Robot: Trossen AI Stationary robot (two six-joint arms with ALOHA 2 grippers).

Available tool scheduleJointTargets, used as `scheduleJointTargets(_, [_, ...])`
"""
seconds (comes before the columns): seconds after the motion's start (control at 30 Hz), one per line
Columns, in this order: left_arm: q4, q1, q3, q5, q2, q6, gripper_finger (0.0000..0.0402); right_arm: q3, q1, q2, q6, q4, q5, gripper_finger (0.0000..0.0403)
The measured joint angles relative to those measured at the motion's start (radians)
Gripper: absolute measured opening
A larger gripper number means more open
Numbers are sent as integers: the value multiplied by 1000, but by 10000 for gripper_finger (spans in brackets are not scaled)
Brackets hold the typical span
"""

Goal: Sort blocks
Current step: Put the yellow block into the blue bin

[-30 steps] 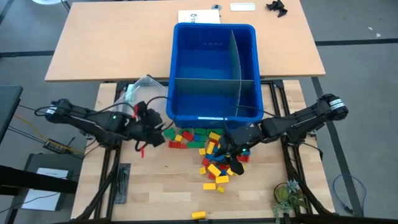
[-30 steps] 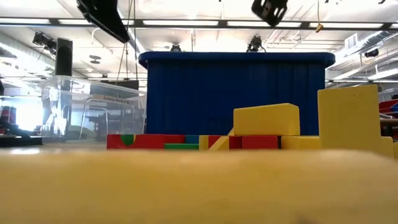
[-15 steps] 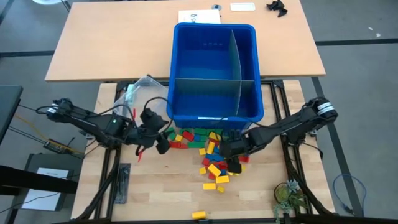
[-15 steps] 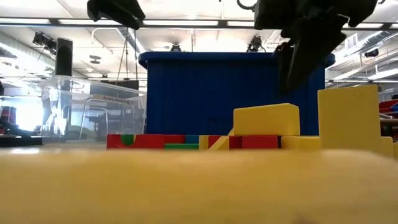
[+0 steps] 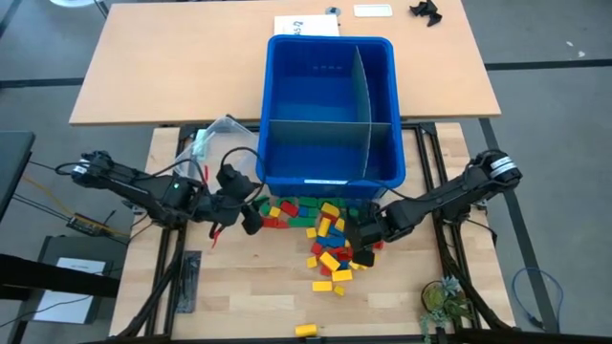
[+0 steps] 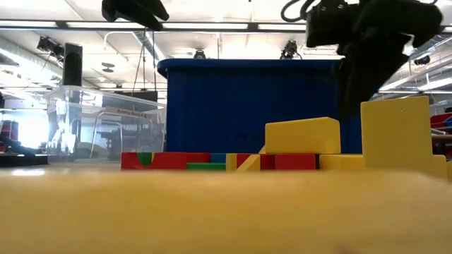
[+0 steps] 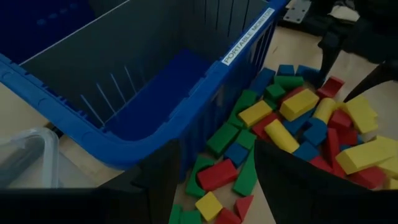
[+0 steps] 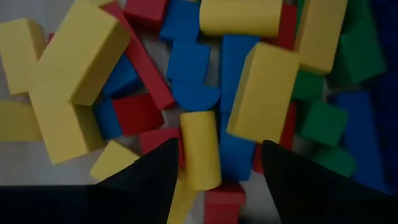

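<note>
The blue bin point(image 5: 330, 110) stands at the far middle of the surface point(image 5: 249, 296) and walls off all passage beyond the blocks point(image 5: 320, 229). Its compartments are open from above; two dividers split the interior.

The blocks lie packed against the bin's near wall, with little bare surface between them. The right tool point(image 5: 363, 247) hangs over the right part of the pile, fingers apart, directly above a yellow cylinder point(image 8: 200, 148). The left tool point(image 5: 251, 215) is at the pile's left edge, fingers apart.

A clear tub point(image 5: 215, 137) stands just left of the bin. The near strip of surface is free except for one yellow block point(image 5: 306, 330), a potted plant at the right and a dark strip-like object at the left.
</note>
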Motion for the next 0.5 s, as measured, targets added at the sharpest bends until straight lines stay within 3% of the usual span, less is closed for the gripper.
scheduleJointTargets(0.1, [1, 0, 0, -1, 0, 10, 214, -25, 6, -17, -1, 30, 1, 228])
scheduleJointTargets(0.4, [8, 0, 0, -1, 2, -13, 214, -231, -4, -119, -90, 388, 11, 228])
scheduleJointTargets(0.5, [8, 0, 0, -1, 2, -13, 214, -280, 0, -144, -73, 427, 11, 228])
